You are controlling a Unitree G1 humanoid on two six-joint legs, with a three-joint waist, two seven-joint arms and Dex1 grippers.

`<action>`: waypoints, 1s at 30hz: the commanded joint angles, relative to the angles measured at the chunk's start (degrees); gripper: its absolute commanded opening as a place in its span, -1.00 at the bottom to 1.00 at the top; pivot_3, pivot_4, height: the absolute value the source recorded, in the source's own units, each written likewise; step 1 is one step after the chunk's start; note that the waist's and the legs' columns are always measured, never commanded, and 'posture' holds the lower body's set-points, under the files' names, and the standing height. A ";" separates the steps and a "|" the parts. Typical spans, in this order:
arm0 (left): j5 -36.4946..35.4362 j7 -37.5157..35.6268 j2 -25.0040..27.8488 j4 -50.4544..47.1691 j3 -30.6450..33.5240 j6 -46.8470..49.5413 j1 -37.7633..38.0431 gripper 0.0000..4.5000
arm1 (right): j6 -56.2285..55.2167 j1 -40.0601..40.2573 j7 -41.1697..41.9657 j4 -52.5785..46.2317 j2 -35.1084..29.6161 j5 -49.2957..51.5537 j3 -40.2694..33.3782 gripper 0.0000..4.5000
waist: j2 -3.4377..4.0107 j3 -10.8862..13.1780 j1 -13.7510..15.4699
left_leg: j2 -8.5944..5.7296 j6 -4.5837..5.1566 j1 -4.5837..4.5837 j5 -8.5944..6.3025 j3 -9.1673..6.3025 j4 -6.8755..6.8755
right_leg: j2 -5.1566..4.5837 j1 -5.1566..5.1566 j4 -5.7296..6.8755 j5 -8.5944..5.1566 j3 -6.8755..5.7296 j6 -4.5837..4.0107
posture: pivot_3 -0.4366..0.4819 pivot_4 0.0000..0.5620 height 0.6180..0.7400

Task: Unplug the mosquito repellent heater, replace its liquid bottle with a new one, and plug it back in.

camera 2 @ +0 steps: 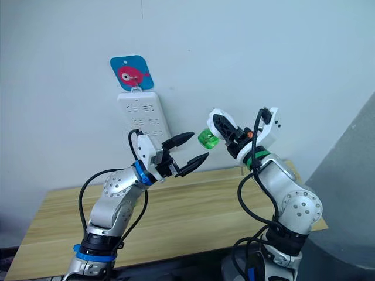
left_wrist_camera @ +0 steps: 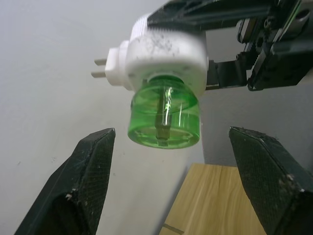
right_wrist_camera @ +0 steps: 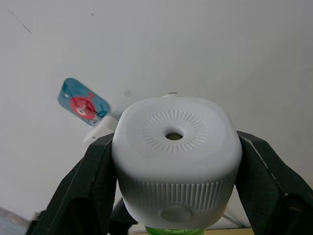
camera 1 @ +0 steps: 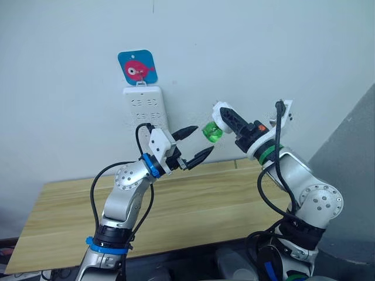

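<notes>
The white mosquito repellent heater (right_wrist_camera: 176, 156) is clamped in my right gripper (camera 1: 228, 120), held in the air in front of the wall with its two prongs (left_wrist_camera: 99, 68) free. Its green liquid bottle (left_wrist_camera: 164, 120) is still screwed in and points toward my left gripper (camera 1: 195, 144). That gripper is open, its two black fingers (left_wrist_camera: 88, 181) either side of the bottle but a short way off and not touching it. The white power strip (camera 1: 144, 108) hangs on the wall behind the left arm.
A blue tag with a pink fish (camera 1: 137, 67) hangs on the wall above the power strip. A wooden table (camera 1: 193, 205) lies below both arms. A grey slanted panel (camera 1: 351, 175) stands at the right.
</notes>
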 commanded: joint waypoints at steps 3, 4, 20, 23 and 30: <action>-0.70 1.79 -1.51 -0.39 0.21 0.26 -2.41 0.72 | -5.04 0.90 -3.64 -0.05 -0.23 8.63 3.60 0.31 | 0.00 -0.02 -0.17 | -0.01 0.00 0.00 0.00 0.00 0.00 | 0.00 0.00 0.00 0.00 0.00 0.01 | -0.64 -0.88 0.21; -0.69 1.79 -1.59 -0.46 0.21 0.17 -2.45 0.72 | -5.68 1.22 -4.12 -0.04 -0.79 9.38 4.28 0.31 | 0.01 -0.03 -0.23 | -0.01 0.00 0.00 0.00 0.00 0.00 | 0.00 0.00 -0.01 0.00 0.00 0.01 | -0.64 -0.88 0.21; -1.72 1.47 -1.50 -1.98 0.19 1.30 -2.48 0.72 | -14.23 3.52 -6.16 0.50 -8.26 13.47 11.47 0.31 | 0.08 -0.07 -0.31 | 0.03 0.00 0.00 0.00 0.01 0.01 | 0.07 0.00 -0.01 -0.01 0.03 0.01 | -0.63 -0.88 0.21; -2.01 1.41 -1.49 -2.27 0.04 1.58 -2.46 0.72 | -15.41 3.79 -6.40 0.49 -9.20 14.10 12.50 0.31 | 0.08 -0.07 -0.32 | 0.03 0.00 0.00 0.00 0.01 0.01 | 0.08 0.00 -0.01 -0.01 0.03 0.01 | -0.63 -0.87 0.21; -2.49 1.36 -1.52 -2.48 -0.03 2.73 -2.53 0.01 | -17.12 4.39 -6.71 0.63 -11.61 14.91 14.45 0.31 | 0.08 -0.07 -0.28 | 0.04 0.00 0.00 0.00 0.01 0.01 | 0.09 0.00 -0.02 -0.01 0.04 0.01 | -0.62 -0.86 0.21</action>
